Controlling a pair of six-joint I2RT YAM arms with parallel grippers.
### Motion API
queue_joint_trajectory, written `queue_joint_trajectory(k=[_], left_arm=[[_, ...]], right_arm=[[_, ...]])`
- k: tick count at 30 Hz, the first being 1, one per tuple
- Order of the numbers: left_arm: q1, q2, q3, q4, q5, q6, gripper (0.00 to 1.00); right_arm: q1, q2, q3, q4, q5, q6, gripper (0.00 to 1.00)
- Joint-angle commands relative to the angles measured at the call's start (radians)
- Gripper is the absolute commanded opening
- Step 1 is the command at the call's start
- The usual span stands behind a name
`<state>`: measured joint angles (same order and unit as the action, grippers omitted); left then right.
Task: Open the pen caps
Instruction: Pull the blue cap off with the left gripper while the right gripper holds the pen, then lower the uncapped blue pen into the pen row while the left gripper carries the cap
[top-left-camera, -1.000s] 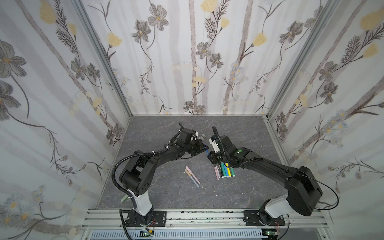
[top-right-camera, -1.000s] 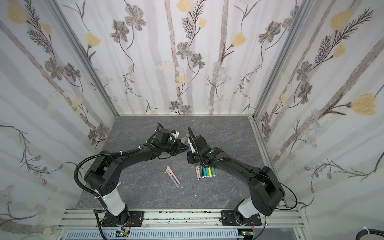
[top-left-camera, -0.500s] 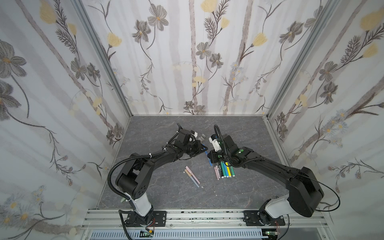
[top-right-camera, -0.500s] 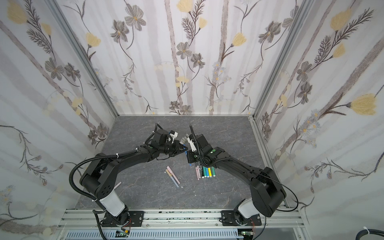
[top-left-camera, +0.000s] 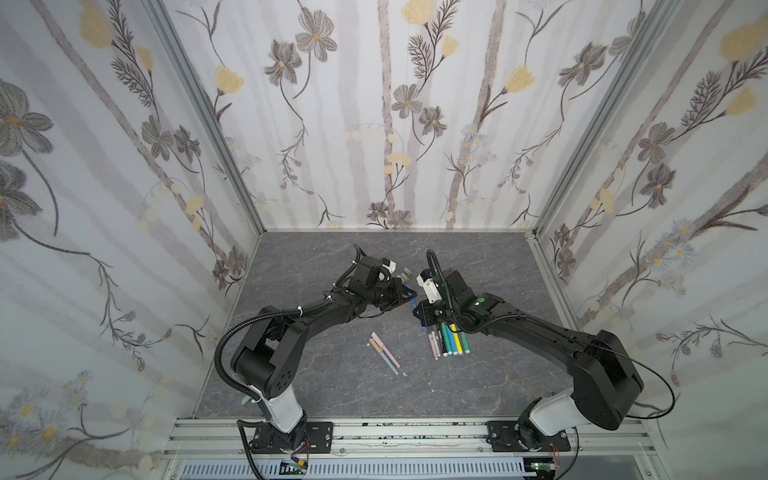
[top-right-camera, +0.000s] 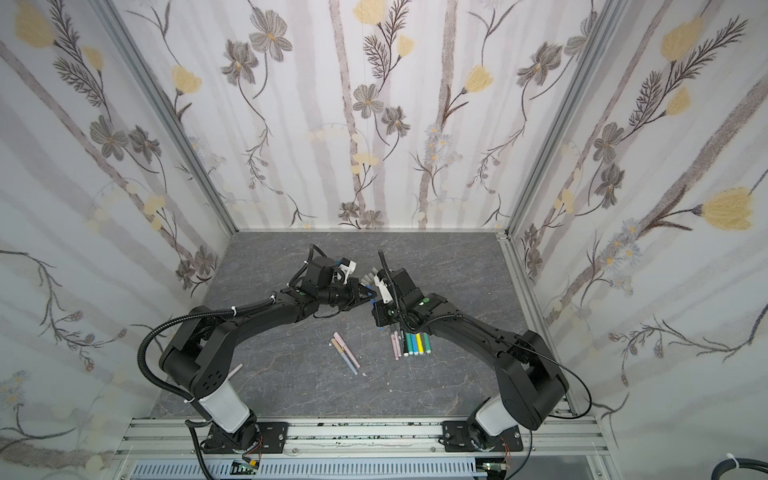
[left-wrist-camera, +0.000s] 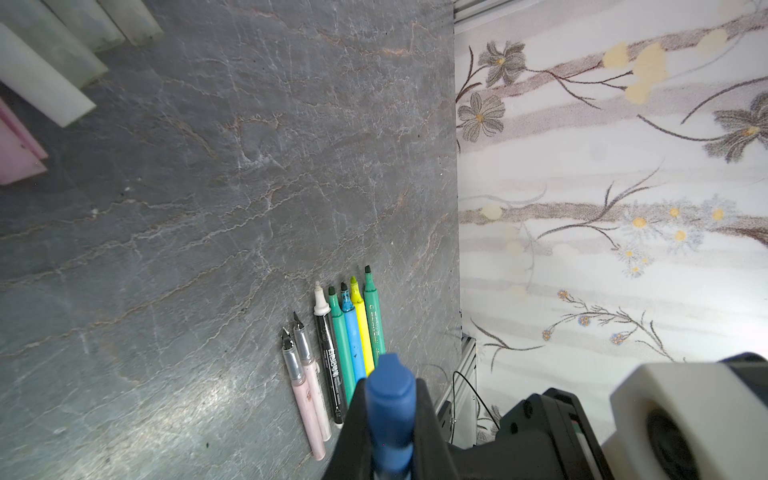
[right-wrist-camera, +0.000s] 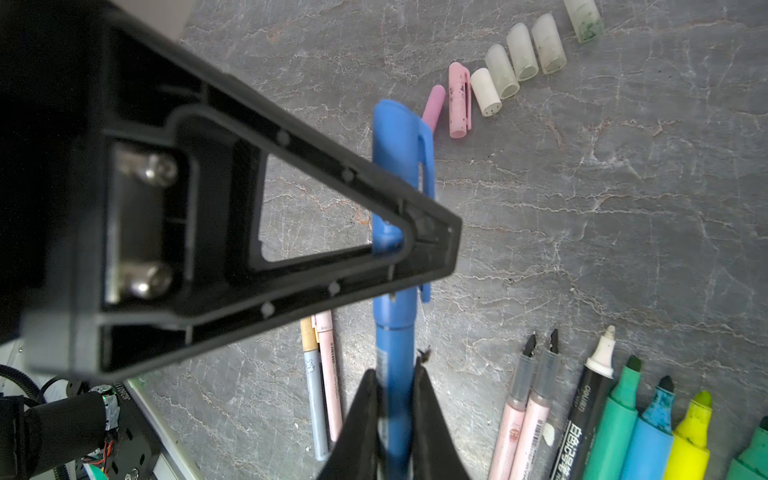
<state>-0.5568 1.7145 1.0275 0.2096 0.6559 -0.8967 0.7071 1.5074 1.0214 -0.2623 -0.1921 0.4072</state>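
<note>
A blue pen (right-wrist-camera: 395, 345) hangs in the air between my two grippers. The left gripper (left-wrist-camera: 390, 390) is shut on the pen's blue cap (left-wrist-camera: 390, 399), which is still on the pen. The right gripper (right-wrist-camera: 395, 374) is shut on the barrel. In both top views the grippers meet tip to tip at mid-table, left gripper (top-left-camera: 405, 297) and right gripper (top-left-camera: 417, 309). Several loose pen caps (right-wrist-camera: 503, 70), pink, white and frosted, lie in a row on the table behind the grippers, and they show in a top view as loose caps (top-right-camera: 368, 279).
A row of several uncapped pens (top-left-camera: 449, 338) lies under the right arm: pink, black, green, blue, yellow. Two capped pastel pens (top-left-camera: 384, 351) lie toward the front, left of that row. Floral walls close in the grey slate table (top-left-camera: 478, 257) on three sides.
My right gripper's jaws have closed on the blue pen's barrel. The left gripper has kept its hold on the cap and has barely moved.
</note>
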Motion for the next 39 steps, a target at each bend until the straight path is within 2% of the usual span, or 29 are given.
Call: queue_joint_trajectory(k=[1, 4, 18, 28, 32, 39], left_arm=[[0.003, -0.007, 0.014, 0.037, 0.01, 0.001, 0.0], [0.007, -0.003, 0.016, 0.036, 0.005, 0.002, 0.0], [0.073, 0.046, 0.108, -0.067, -0.12, 0.098, 0.0], [0.129, 0.056, 0.126, -0.112, -0.121, 0.138, 0.0], [0.161, 0.039, 0.113, -0.153, -0.115, 0.169, 0.0], [0.252, -0.064, -0.065, -0.139, -0.093, 0.187, 0.0]], right_arm=[[0.003, 0.008, 0.007, 0.018, -0.021, -0.008, 0.06], [0.002, 0.013, 0.011, 0.017, -0.024, -0.009, 0.0], [0.021, -0.05, -0.075, 0.007, -0.048, 0.04, 0.0], [0.062, -0.111, -0.169, 0.013, -0.033, 0.085, 0.0], [0.079, -0.097, -0.209, 0.021, 0.006, 0.131, 0.0], [0.145, -0.001, -0.176, -0.035, 0.165, 0.213, 0.0]])
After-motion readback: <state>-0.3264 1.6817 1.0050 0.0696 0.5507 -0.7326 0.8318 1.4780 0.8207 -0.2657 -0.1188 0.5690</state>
